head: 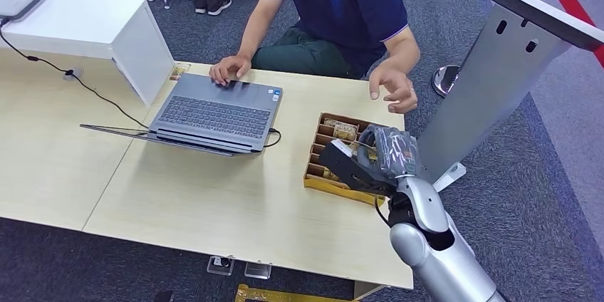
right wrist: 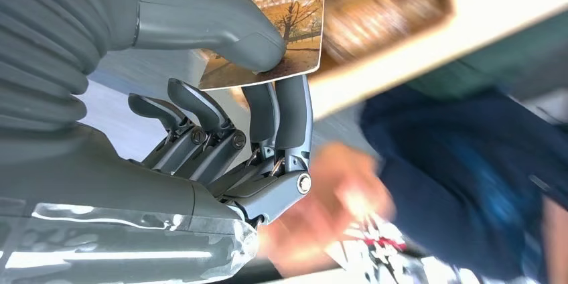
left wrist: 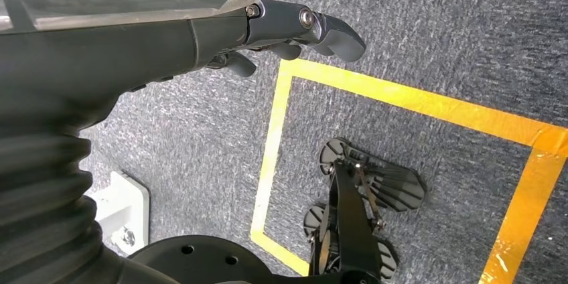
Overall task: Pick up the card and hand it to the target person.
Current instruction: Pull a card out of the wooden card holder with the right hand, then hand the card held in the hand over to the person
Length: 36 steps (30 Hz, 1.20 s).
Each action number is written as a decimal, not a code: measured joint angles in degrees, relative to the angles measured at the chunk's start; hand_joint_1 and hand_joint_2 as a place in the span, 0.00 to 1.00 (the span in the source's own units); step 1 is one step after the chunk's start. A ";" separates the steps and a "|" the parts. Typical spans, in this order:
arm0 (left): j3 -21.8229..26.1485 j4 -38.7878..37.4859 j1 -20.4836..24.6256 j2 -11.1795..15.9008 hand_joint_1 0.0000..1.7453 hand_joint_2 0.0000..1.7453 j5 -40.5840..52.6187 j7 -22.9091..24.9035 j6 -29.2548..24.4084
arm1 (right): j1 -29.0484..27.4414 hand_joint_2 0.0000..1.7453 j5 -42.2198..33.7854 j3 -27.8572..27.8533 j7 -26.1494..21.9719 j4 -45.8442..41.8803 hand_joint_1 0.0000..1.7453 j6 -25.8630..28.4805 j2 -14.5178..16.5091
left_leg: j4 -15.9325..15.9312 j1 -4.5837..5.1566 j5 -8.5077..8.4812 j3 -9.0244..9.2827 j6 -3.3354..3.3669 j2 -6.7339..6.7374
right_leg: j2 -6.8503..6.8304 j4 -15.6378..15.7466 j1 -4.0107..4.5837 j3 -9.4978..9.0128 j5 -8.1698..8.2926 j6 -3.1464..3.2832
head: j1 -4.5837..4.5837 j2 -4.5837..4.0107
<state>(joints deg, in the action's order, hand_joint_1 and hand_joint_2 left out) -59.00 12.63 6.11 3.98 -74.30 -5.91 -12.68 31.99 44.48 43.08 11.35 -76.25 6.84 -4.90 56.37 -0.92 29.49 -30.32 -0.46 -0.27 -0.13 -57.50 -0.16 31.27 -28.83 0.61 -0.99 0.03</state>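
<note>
A pale wooden table [head: 214, 195] stands on grey carpet, bearing an open laptop [head: 214, 113] and a brown compartmented box [head: 335, 142] of cards near its right edge. A seated person [head: 335, 3] in a dark blue shirt reaches one hand [head: 393, 88] out above the box. The right hand [head: 381, 156] hovers over the box, pinching the card [right wrist: 281, 43] between thumb and fingers [right wrist: 285, 113]. The left hand [left wrist: 281, 29] hangs above the carpet, fingers seemingly curled loosely, holding nothing.
</note>
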 joint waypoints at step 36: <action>-1.30 0.00 0.10 0.00 0.00 1.00 1.30 -0.14 -0.19 | 11.32 1.00 5.60 0.44 -4.31 13.41 0.00 13.98 3.10 | 0.01 0.00 -0.01 -0.20 -0.01 -0.02 | -0.01 -0.01 0.00 0.21 0.00 0.00 | 0.02 -0.01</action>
<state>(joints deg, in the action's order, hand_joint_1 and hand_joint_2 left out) -60.30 12.63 6.21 3.98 -73.00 -6.04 -12.86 43.31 50.08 43.52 7.04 -62.84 20.81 -1.80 56.38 -0.91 29.48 -30.53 -0.47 -0.29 -0.14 -57.51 -0.16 31.49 -28.83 0.61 -0.97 0.02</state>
